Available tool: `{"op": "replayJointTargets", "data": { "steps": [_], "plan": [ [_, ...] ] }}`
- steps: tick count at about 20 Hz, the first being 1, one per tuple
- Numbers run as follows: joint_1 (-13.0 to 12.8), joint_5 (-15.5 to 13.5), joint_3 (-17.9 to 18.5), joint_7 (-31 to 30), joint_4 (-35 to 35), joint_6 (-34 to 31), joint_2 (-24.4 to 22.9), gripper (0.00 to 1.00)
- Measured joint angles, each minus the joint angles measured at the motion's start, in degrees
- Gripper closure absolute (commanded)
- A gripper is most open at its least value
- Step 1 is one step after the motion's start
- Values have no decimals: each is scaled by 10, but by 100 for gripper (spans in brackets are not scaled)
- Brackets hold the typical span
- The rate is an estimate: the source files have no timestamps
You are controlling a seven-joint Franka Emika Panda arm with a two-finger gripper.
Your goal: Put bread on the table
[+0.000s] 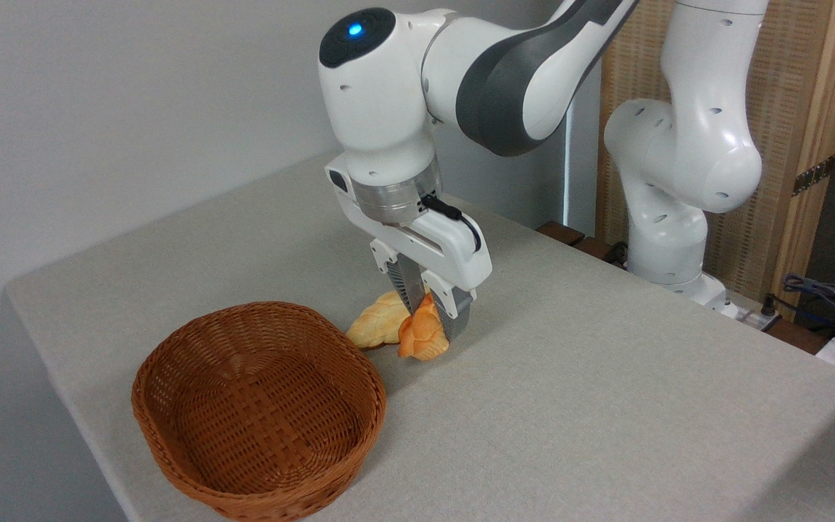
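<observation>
Camera view: pincer (432,319) is letting go of the bun (423,335) low over the desk (606,362), beside the loaf (377,326) and clear of the empty basket (258,413), likely so opening sets it down gently.

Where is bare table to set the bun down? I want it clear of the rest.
Bare table spreads right of the gripper to the edge, and behind it toward the wall. It is crowded where the bun, the paler loaf and the wicker basket cluster.

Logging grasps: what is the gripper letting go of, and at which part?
The gripper is opening on the bread, letting go of its upper part.
</observation>
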Motion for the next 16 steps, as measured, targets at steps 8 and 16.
{"op": "replayJointTargets", "data": {
  "steps": [8,16],
  "plan": [
    [-6,0,-3,0,-6,1,5,0],
    [-7,0,-5,2,40,60,3,0]
  ]
}}
